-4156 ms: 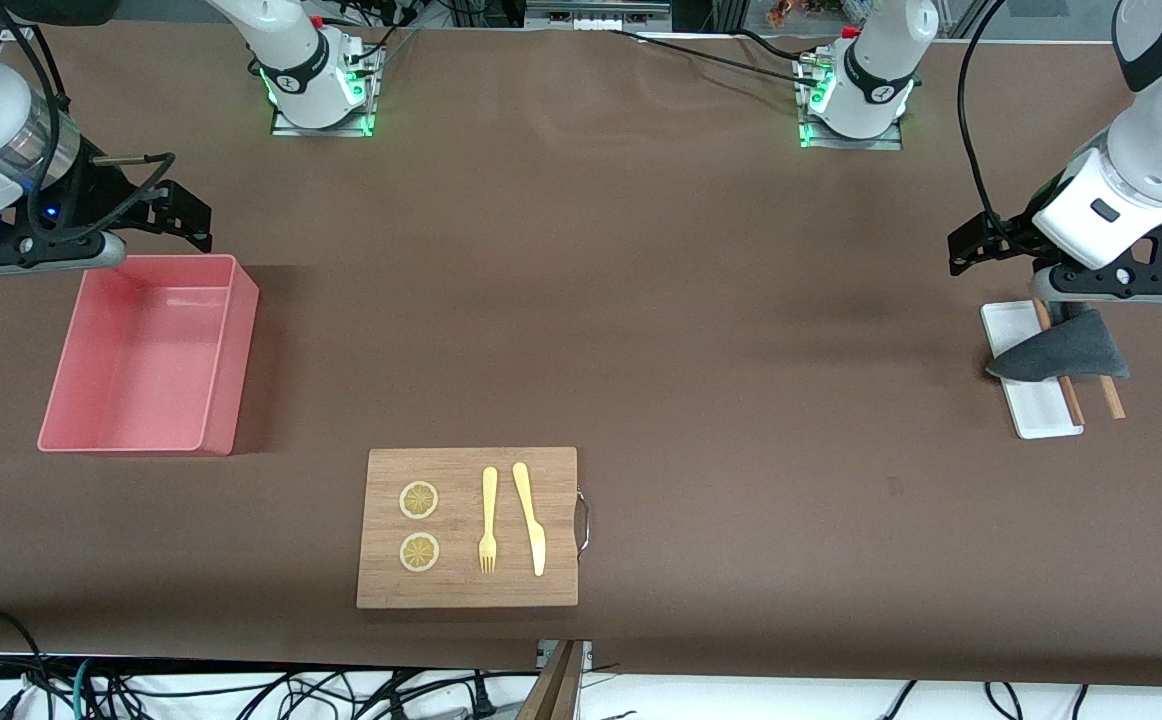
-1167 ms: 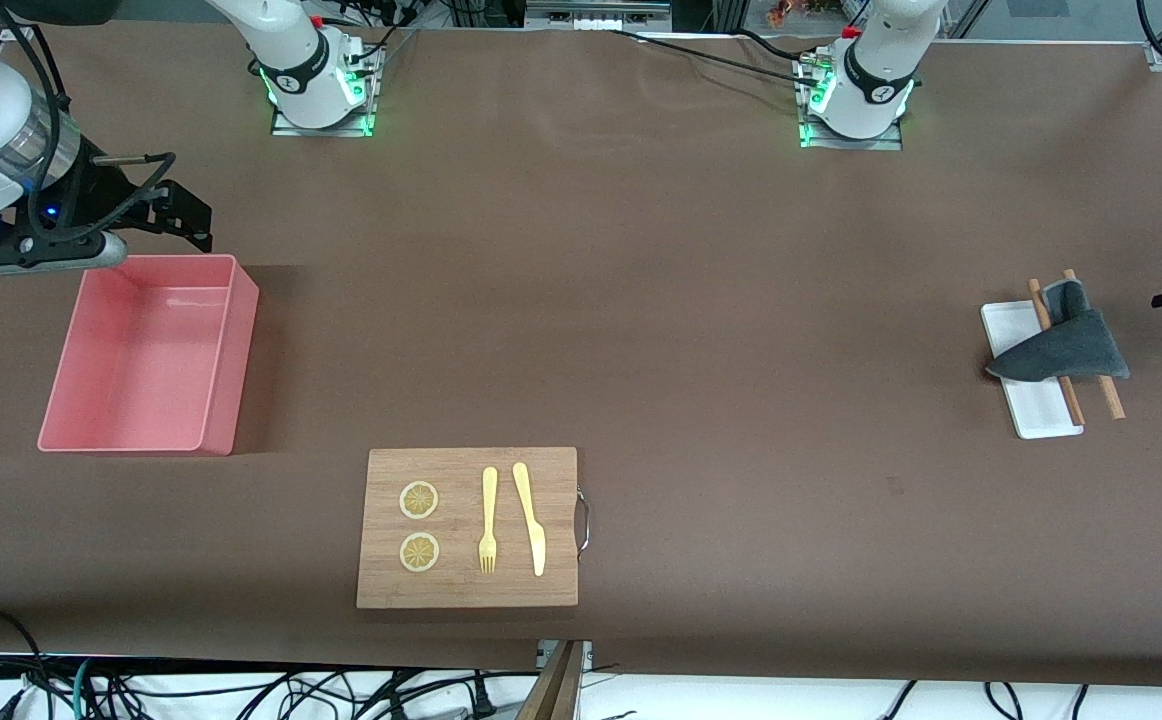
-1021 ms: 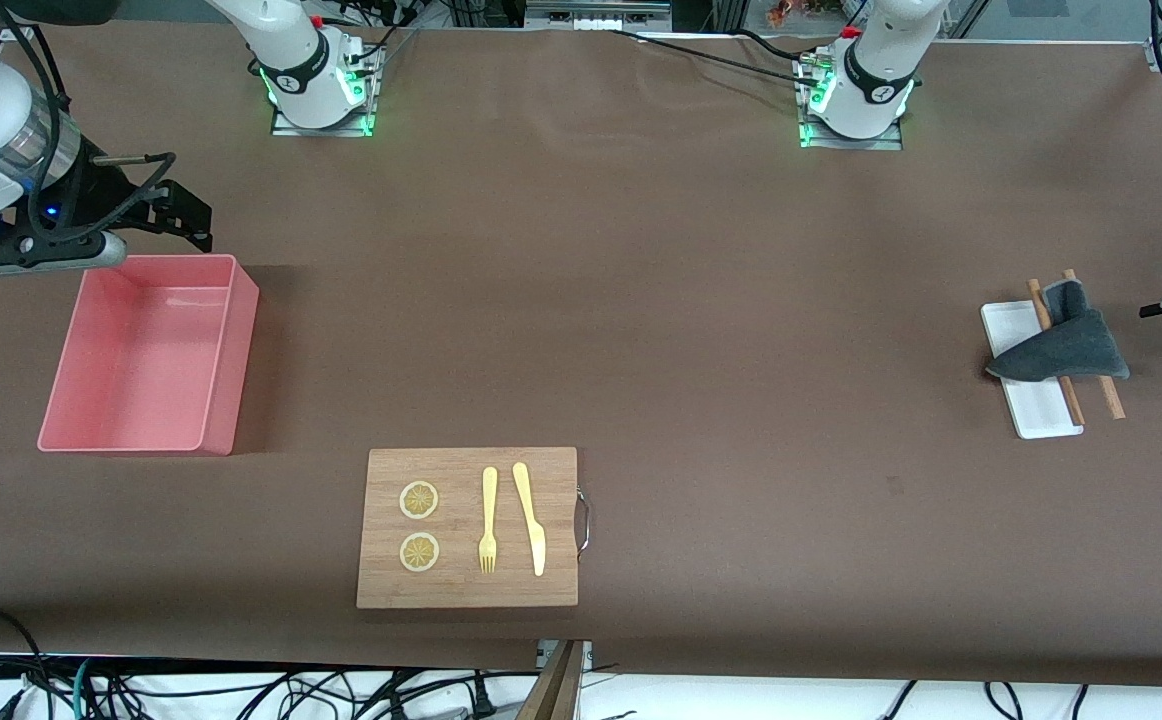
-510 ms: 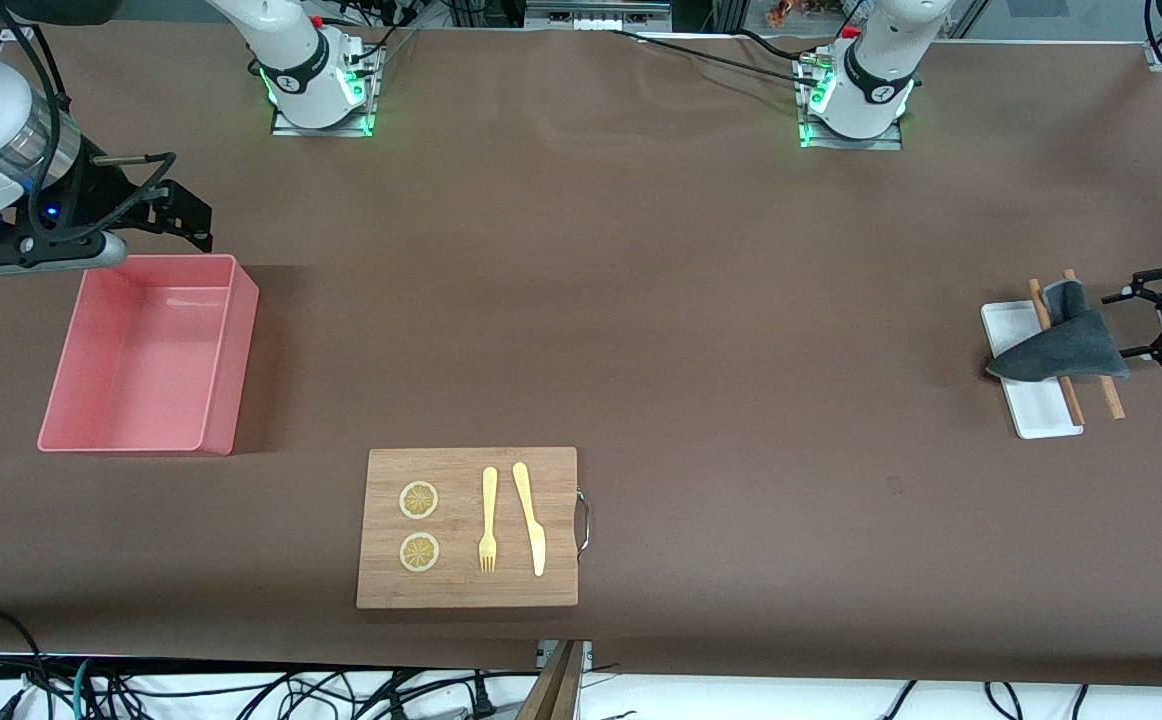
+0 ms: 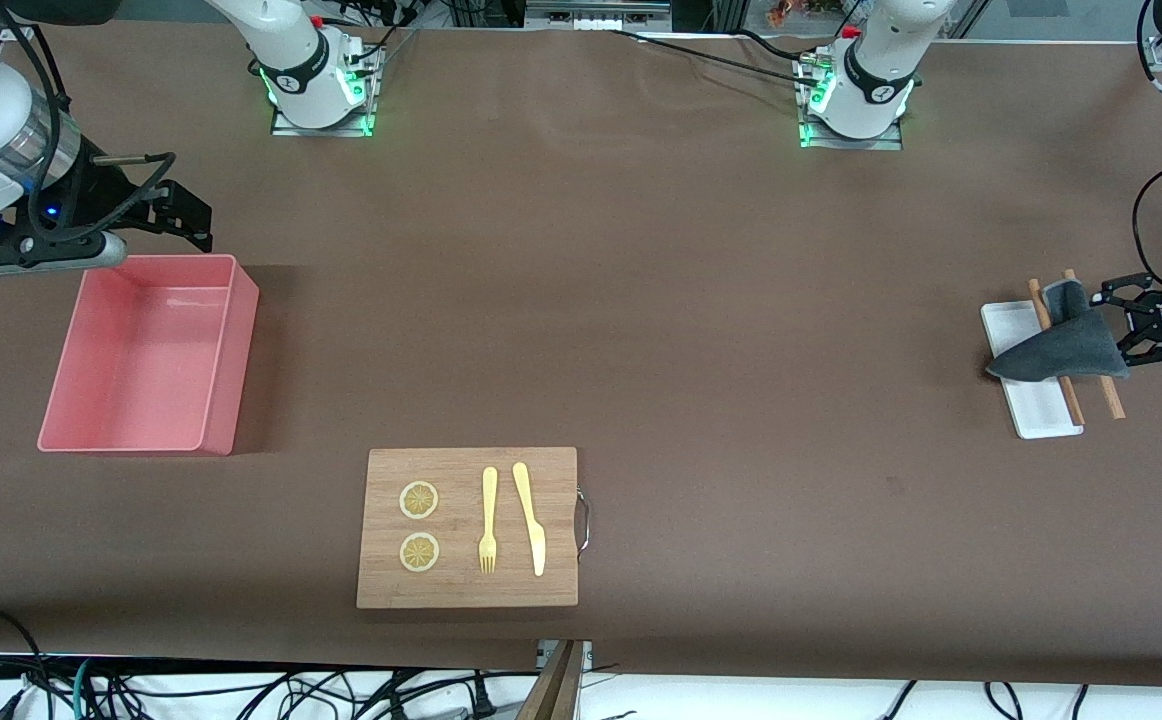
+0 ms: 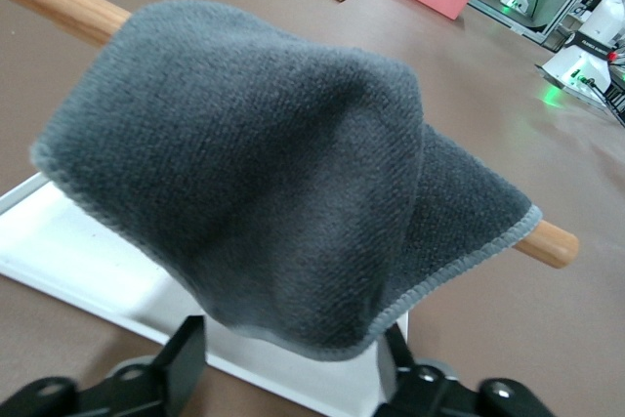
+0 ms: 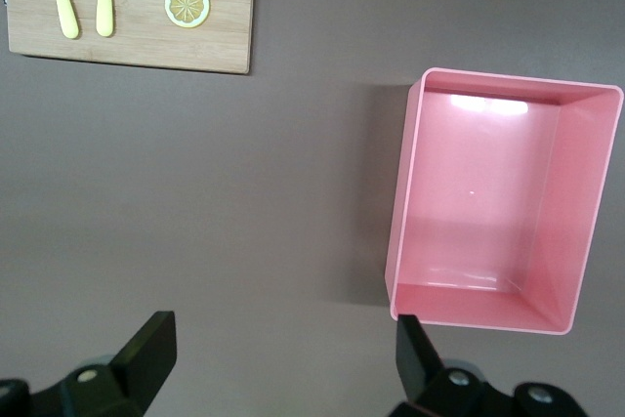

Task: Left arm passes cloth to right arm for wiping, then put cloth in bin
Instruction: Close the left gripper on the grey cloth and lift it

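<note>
The charcoal-grey cloth (image 5: 1061, 345) hangs over two wooden sticks (image 5: 1109, 398) that lie across a white tray (image 5: 1041, 410) at the left arm's end of the table. My left gripper (image 5: 1128, 324) is low beside the cloth and open. In the left wrist view the cloth (image 6: 254, 173) fills the frame, and its drooping edge hangs between the gripper's (image 6: 291, 358) open fingers (image 6: 186, 354). The empty pink bin (image 5: 236, 350) sits at the right arm's end. My right gripper (image 5: 189, 218) waits open in the air by the bin's corner; its wrist view shows the bin (image 7: 405, 202) below.
A wooden cutting board (image 5: 461, 590) lies near the front edge, carrying two lemon slices (image 5: 419, 500), a yellow fork (image 5: 488, 520) and a knife (image 5: 531, 518). It also shows in the right wrist view (image 7: 127, 46). Both arm bases stand along the table's edge farthest from the front camera.
My left gripper has come in low from the table's end to the cloth's edge, fingers open. The cloth, bin and right arm have not moved.
</note>
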Action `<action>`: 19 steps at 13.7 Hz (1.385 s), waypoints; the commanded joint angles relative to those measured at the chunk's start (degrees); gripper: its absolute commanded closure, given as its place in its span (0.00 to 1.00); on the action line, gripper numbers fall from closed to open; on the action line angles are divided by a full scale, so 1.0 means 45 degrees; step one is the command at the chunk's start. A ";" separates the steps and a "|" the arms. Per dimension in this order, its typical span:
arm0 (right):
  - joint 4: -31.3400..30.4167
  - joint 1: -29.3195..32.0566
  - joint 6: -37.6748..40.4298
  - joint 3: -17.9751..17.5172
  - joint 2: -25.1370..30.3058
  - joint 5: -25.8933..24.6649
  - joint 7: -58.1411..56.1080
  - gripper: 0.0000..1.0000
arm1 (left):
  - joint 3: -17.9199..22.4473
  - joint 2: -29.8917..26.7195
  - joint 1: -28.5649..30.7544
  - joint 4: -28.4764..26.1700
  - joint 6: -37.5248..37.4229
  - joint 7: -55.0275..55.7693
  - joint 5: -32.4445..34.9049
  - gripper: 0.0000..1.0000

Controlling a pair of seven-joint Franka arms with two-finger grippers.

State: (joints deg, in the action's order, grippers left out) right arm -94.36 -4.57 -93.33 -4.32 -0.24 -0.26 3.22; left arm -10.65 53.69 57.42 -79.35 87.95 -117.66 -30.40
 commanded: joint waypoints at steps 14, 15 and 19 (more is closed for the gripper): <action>0.0323 0.0078 0.0251 -0.0115 -0.0083 -0.0156 -0.0188 0.01 | 0.0002 0.0258 -0.0026 0.0251 -0.0189 -0.0494 -0.0453 1.00; 0.0323 0.0078 0.0251 -0.0115 -0.0083 -0.0156 -0.0188 0.01 | 0.0022 0.0219 -0.0007 0.0290 -0.0189 -0.0417 -0.0433 1.00; 0.0304 0.0078 0.0251 -0.0115 -0.0083 -0.0156 -0.0188 0.01 | 0.0197 -0.0794 0.0052 0.0329 -0.0520 0.0596 -0.0161 1.00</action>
State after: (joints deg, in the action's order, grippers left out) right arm -94.35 -4.57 -93.33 -4.34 -0.24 -0.26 3.22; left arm -10.58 53.92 57.52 -77.33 87.55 -116.92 -30.87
